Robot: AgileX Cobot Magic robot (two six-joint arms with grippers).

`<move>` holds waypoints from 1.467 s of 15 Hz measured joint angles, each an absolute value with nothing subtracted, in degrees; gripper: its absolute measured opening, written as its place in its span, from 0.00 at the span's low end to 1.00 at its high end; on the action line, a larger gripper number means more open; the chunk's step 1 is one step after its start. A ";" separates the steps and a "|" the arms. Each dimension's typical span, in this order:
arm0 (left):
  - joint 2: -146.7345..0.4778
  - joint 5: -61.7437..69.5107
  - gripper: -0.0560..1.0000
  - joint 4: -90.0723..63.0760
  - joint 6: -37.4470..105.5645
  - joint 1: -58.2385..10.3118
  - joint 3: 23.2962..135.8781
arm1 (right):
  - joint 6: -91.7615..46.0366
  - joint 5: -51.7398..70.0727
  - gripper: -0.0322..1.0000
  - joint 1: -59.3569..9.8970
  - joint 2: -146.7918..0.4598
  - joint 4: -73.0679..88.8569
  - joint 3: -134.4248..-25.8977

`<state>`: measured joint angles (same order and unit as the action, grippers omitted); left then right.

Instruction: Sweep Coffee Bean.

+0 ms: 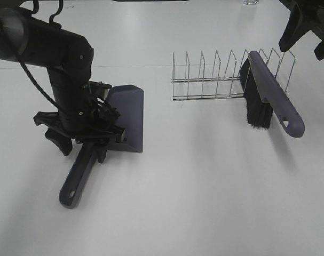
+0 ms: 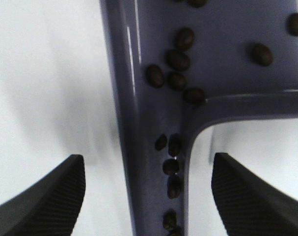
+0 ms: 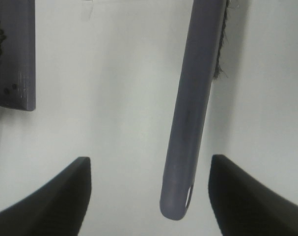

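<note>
Left wrist view: coffee beans (image 2: 177, 61) lie in the purple dustpan (image 2: 222, 54) and down its handle channel, which runs lengthwise between the left fingers (image 2: 72, 189), spread apart and gripping nothing. Right fingers (image 3: 65, 191) likewise open, raised well clear of the brush (image 3: 190, 98) handle propped on the wire rack (image 1: 215, 80); left arm is nearer the beans. No readable writing.
</note>
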<state>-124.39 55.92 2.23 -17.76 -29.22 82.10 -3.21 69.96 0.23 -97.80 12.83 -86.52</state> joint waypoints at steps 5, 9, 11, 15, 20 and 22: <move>-119.06 61.54 0.68 -0.74 -10.03 -27.67 86.46 | -3.21 69.96 0.61 0.23 -90.30 12.72 -78.84; -112.93 62.68 0.67 -1.66 -3.50 -13.98 86.80 | -4.13 69.96 0.61 0.23 -82.51 12.72 -71.05; -108.06 64.40 0.67 -2.64 0.00 -6.19 86.63 | -4.18 69.96 0.61 0.23 -78.38 12.72 -67.44; -94.25 63.20 0.66 -3.95 3.15 2.75 75.52 | -4.35 70.02 0.61 0.23 -68.87 12.72 -61.59; -64.52 59.59 0.66 -3.50 1.38 4.01 50.65 | -4.47 70.07 0.61 0.23 -49.10 12.66 -49.39; -58.16 59.59 0.66 -2.18 0.00 4.01 46.01 | -4.47 70.07 0.61 0.23 -44.06 12.26 -45.84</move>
<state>-58.16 59.59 -2.18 0.00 4.01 46.01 -4.47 70.07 0.23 -44.06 12.26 -45.84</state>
